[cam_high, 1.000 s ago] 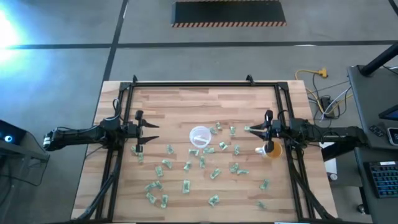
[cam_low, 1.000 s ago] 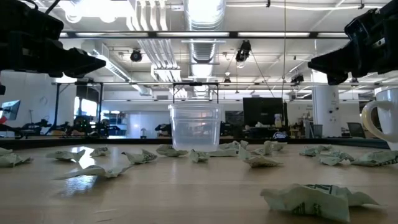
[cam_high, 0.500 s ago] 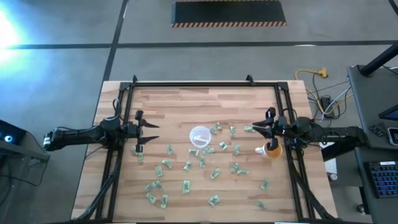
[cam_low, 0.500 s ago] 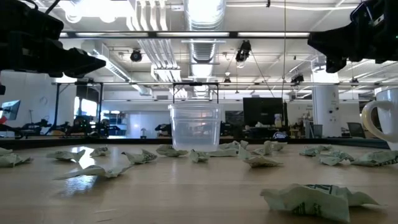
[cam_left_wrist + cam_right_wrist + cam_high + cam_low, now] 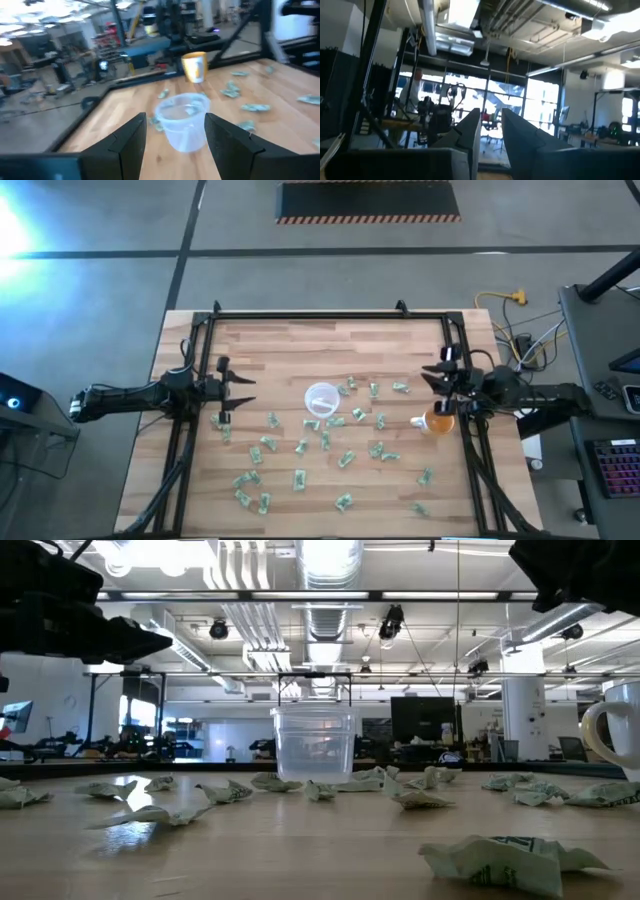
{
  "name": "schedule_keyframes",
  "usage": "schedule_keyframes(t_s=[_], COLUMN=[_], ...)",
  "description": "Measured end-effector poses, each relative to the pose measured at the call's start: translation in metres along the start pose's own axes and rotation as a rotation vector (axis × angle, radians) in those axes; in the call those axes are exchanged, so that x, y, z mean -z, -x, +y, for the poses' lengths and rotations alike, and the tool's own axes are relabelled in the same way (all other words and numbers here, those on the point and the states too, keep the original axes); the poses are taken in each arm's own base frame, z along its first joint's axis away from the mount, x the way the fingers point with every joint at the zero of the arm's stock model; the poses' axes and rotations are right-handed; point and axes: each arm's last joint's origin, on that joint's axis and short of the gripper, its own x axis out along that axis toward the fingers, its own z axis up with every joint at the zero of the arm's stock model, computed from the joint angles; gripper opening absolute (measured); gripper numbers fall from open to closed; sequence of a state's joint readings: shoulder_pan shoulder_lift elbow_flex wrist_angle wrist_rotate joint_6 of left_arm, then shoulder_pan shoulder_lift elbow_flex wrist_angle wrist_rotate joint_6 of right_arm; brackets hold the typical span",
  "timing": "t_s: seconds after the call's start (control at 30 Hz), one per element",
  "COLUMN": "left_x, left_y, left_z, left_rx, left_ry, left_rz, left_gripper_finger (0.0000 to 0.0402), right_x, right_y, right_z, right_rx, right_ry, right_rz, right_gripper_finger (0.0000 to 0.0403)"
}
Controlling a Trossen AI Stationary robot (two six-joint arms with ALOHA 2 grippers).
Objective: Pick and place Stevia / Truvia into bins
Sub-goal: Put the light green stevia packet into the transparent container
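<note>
Stevia packets (image 5: 299,478) lie scattered around the translucent cup (image 5: 321,399), both arms apart.

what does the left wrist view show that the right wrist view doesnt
Only the left wrist view shows the wooden table, the translucent cup standing upright on it, the orange cup beyond that, and green and white packets scattered over the wood. The left end effector is open, its fingers framing the translucent cup.

Only the right wrist view shows the ceiling pipes and ducts and bright windows, since the right end effector points up into the room.

Both show their own two dark fingers and some room background.
</note>
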State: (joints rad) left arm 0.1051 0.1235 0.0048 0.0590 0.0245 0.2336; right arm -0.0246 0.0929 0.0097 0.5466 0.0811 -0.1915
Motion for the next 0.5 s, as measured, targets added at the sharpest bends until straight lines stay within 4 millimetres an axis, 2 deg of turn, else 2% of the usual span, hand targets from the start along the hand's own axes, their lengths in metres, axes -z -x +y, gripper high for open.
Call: schedule_keyframes(t_s=[0.13,0.27,0.5], left_x=[-0.004,-0.013,-0.024], left_y=[0.000,0.001,0.003], left_z=[0.001,0.003,0.005], left_rx=[-0.010,-0.032,-0.038], left_ry=[-0.001,0.007,0.116], left_rz=[-0.036,-0.134,-0.250], left_gripper_finger=[0.0185,0.0185,0.0185], right_x=[0.000,0.002,0.016], right_y=[0.000,0.000,0.001], right_z=[0.000,0.000,0.003], right_rx=[0.000,-0.006,-0.029], right_ry=[0.038,-0.008,-0.053], right_rz=[-0.004,0.024,0.163], right_gripper_finger=[0.0068,0.0068,0.0068])
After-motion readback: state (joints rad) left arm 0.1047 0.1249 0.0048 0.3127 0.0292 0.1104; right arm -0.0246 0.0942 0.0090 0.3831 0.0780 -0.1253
